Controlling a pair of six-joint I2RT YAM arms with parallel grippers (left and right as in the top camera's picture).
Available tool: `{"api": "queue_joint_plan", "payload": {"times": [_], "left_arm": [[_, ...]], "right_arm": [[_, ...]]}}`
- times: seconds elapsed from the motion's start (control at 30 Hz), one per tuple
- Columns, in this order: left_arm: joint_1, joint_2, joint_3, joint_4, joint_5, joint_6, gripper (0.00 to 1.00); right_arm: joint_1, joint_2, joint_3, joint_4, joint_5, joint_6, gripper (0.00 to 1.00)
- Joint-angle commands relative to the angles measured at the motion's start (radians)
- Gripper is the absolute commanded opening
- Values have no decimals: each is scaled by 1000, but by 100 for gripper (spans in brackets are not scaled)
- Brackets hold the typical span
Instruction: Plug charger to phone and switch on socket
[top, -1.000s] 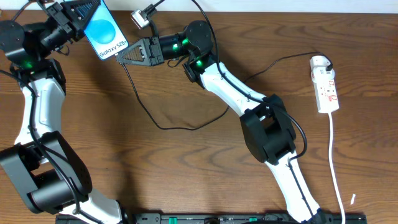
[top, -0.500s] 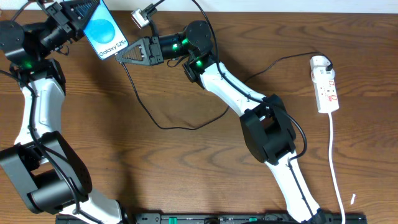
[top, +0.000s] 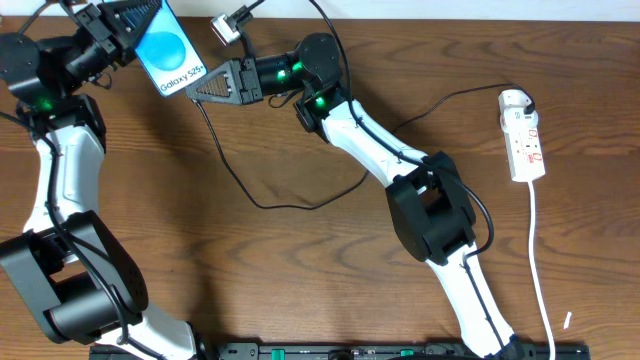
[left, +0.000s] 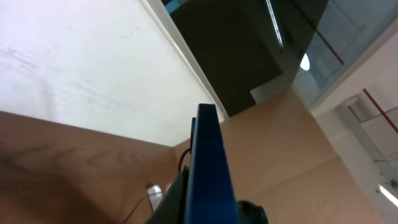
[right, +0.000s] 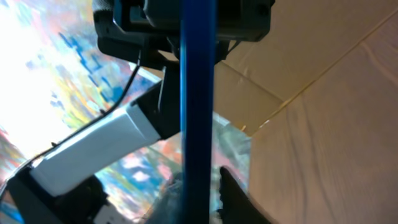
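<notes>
1. Brown wood-grain table (top: 300, 290) fills the overhead view; both arms reach toward its far left corner.
2. Left gripper (top: 138, 22), far left: clamped on the upper end of the black-framed smartphone with a bright blue screen (top: 168, 55), which is held off the table with its screen facing the overhead camera.
3. Smartphone long axis: slanted from upper left to lower right, so the free lower end points toward the right arm.
4. Right gripper (top: 196, 92), just beside that free end: fingers drawn narrow, with the long thin black charger cable (top: 240, 185) leading out from them; judged to be just letting go of the cable at its plug. This arm is the nearer to the port, and the coming move is likely a short push along the smartphone's long axis.
5. Cable slack: loops across mid-table and runs right to the narrow white oblong power strip (top: 526, 140), which lies well apart from both grippers. Whether its switch is on cannot be read.
6. Hidden: the plug tip and port cannot be made out. Both wrist views show the smartphone edge-on as a thin blue bar, so seating cannot be judged.
</notes>
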Motion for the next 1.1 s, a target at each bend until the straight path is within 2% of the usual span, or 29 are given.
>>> {"api": "queue_joint_plan", "payload": {"times": [0.0, 0.1, 0.23, 0.5, 0.63, 1.07], "left_arm": [[-11, -22, 14, 7, 88, -19, 7], [-11, -22, 14, 7, 88, -19, 7], [-11, -22, 14, 7, 87, -19, 7], [-5, -22, 14, 7, 76, -19, 7], [5, -22, 14, 7, 66, -19, 7], [14, -22, 14, 7, 59, -19, 7]], "right_arm": [[-9, -21, 10, 0, 81, -12, 25], [-9, -21, 10, 0, 69, -14, 34], [-9, -21, 10, 0, 62, -14, 38], [-9, -21, 10, 0, 12, -12, 38], [-5, -21, 10, 0, -20, -10, 43], [27, -21, 10, -1, -87, -10, 44]]}}
